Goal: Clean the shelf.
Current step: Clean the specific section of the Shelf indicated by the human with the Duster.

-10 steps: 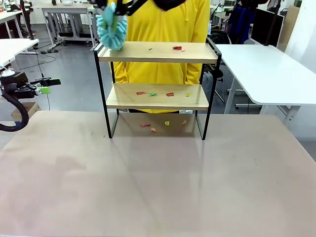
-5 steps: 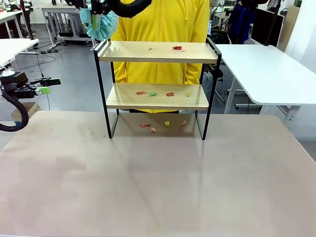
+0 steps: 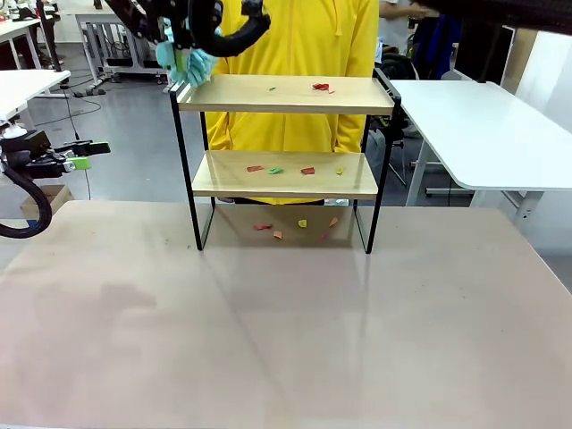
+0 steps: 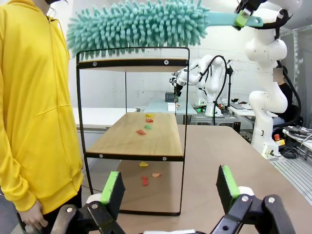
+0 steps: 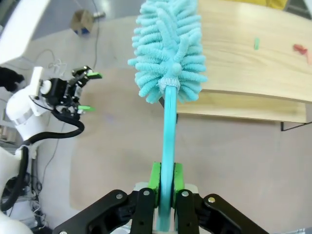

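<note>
Clamping the duster (image 5: 168,53) in our right gripper (image 5: 165,176), we hold it at ten o'clock of the shelf (image 3: 286,94); our left gripper (image 4: 169,184) gapes.

Front camera: fixed at near edge of desk (image 3: 286,340), facing shelf (image 3: 357,96), mid-distance. Left wrist camera: behind left pincer (image 4: 169,180), level, shelf end-on beyond it. Right wrist camera: behind right pincer (image 5: 166,175), looking down along duster (image 5: 168,53). Shared: shelf, duster.

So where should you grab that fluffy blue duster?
Grab the duster by its thin handle, coming from the tail end, away from the fluffy head. The head looks soft and would likely squash; the handle is narrow enough to fit between two fingers. The right pincer is shut on it just that way.
</note>
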`<state>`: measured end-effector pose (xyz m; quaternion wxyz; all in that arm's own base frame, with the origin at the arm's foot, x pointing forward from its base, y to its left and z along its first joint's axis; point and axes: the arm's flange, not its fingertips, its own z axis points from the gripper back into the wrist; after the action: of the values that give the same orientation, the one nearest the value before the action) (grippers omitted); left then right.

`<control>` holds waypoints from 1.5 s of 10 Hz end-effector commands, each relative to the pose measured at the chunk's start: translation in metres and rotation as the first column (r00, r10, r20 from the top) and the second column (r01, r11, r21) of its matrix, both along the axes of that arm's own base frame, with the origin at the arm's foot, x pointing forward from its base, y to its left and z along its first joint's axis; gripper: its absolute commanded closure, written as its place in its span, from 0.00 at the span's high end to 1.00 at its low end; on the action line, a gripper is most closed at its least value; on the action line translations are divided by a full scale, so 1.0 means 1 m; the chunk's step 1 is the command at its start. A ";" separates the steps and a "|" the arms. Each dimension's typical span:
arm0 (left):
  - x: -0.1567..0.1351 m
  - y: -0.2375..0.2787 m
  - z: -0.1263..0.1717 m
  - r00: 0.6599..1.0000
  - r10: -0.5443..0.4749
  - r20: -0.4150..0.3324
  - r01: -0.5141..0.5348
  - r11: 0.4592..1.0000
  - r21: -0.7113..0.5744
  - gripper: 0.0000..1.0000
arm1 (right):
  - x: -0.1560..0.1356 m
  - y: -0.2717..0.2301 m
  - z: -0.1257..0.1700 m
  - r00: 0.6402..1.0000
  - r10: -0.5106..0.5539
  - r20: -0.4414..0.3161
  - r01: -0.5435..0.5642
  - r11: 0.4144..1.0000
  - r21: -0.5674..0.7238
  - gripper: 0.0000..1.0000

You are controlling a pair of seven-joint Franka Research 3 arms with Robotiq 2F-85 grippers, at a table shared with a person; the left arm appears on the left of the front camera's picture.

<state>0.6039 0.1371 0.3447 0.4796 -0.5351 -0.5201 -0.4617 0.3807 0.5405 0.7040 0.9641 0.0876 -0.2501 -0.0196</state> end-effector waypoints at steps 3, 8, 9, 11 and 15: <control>-0.001 -0.001 0.003 1.000 0.002 0.013 -0.002 1.000 -0.001 1.00 | 0.006 -0.001 -0.013 0.999 0.006 -0.045 -0.008 0.998 -0.062 0.13; -0.001 -0.001 0.003 1.000 0.002 0.013 -0.002 1.000 -0.001 1.00 | 0.006 0.002 -0.015 1.000 -0.010 -0.029 0.009 0.999 -0.031 0.13; -0.001 -0.001 0.003 1.000 0.002 0.013 -0.002 1.000 -0.001 1.00 | 0.006 0.002 -0.015 1.000 -0.010 -0.029 0.009 0.999 -0.031 0.13; -0.001 -0.001 0.003 1.000 0.002 0.013 -0.002 1.000 -0.001 1.00 | 0.009 -0.014 -0.026 0.998 0.011 -0.056 -0.014 0.999 -0.047 0.13; -0.001 -0.001 0.003 1.000 0.002 0.013 -0.002 1.000 -0.001 1.00 | 0.023 -0.074 -0.049 0.994 0.027 -0.107 -0.034 0.997 -0.065 0.13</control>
<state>0.6039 0.1372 0.3447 0.4796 -0.5351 -0.5201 -0.4617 0.4153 0.5014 0.6681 0.9772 0.0502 -0.2060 -0.0092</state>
